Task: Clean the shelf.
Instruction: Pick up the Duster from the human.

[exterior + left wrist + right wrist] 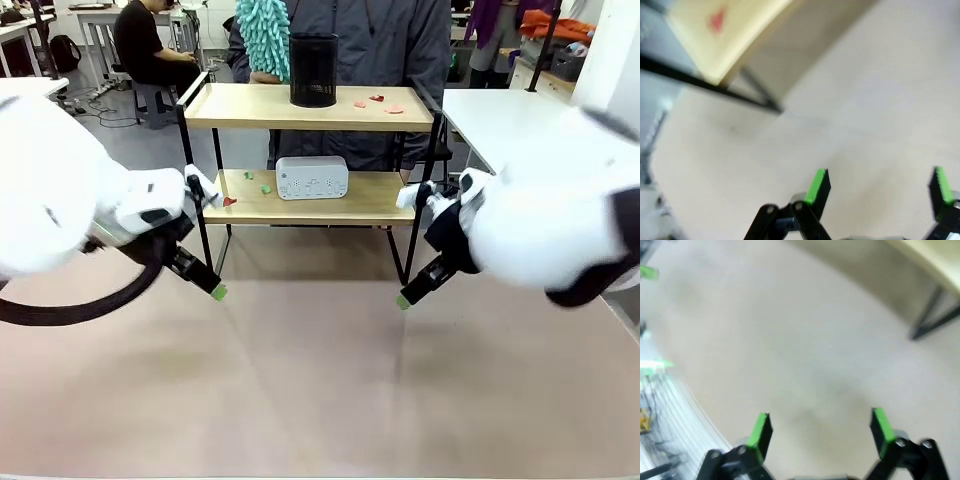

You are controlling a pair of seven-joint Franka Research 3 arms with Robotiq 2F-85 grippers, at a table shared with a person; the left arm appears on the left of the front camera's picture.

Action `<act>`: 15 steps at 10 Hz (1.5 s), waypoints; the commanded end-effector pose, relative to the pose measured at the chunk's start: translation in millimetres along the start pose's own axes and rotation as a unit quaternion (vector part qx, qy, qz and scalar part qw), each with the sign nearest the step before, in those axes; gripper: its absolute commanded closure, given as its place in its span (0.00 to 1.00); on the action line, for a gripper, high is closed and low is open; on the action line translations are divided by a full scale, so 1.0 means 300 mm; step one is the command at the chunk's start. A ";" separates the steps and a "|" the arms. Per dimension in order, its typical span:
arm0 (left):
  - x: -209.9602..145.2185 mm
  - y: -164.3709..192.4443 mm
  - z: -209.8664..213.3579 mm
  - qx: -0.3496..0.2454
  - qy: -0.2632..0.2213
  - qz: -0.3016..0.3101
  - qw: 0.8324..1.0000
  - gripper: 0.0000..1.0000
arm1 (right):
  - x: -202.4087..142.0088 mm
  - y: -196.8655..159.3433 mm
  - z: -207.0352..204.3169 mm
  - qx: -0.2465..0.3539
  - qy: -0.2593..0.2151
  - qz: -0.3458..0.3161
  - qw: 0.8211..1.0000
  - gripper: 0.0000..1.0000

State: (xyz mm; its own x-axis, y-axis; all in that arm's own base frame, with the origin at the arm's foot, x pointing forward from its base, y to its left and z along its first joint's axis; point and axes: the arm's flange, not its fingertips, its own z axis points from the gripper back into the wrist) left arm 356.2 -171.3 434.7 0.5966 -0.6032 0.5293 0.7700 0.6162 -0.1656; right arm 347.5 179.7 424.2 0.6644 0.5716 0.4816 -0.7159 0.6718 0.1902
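Shelf point(250, 106) is seen standing at the middle of the far edge of the table point(320, 380), with a black mesh cup point(314, 70) and red scraps point(377, 99) on its upper board and a white box point(312, 177) on the lower one. The left gripper point(880, 189) and right gripper point(821, 431) are held released, jaws wide apart and empty, above the table near the front legs

right end effector point(820, 426) wide open over the table point(765, 330), the shelf point(940, 255) at upper right.
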 end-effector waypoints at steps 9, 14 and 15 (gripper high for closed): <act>-0.934 0.417 0.549 -0.096 -0.395 0.548 0.731 0.00 | -1.001 -0.448 0.941 0.173 -0.292 -0.435 0.834 0.00; -1.116 0.491 0.952 -0.082 -0.415 0.383 0.821 0.00 | -1.001 -0.448 0.941 0.173 -0.292 -0.435 0.834 0.00; -1.116 0.491 0.952 -0.082 -0.415 0.383 0.821 0.00 | -1.001 -0.448 0.941 0.173 -0.292 -0.435 0.834 0.00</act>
State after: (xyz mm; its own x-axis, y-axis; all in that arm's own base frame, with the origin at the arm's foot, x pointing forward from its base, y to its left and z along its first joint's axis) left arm 201.9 266.5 477.1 0.6230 0.5253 0.5796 0.2889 0.5341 -0.7945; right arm 184.2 -212.0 495.5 0.8289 -0.4565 0.3234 -0.0749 0.4822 0.8728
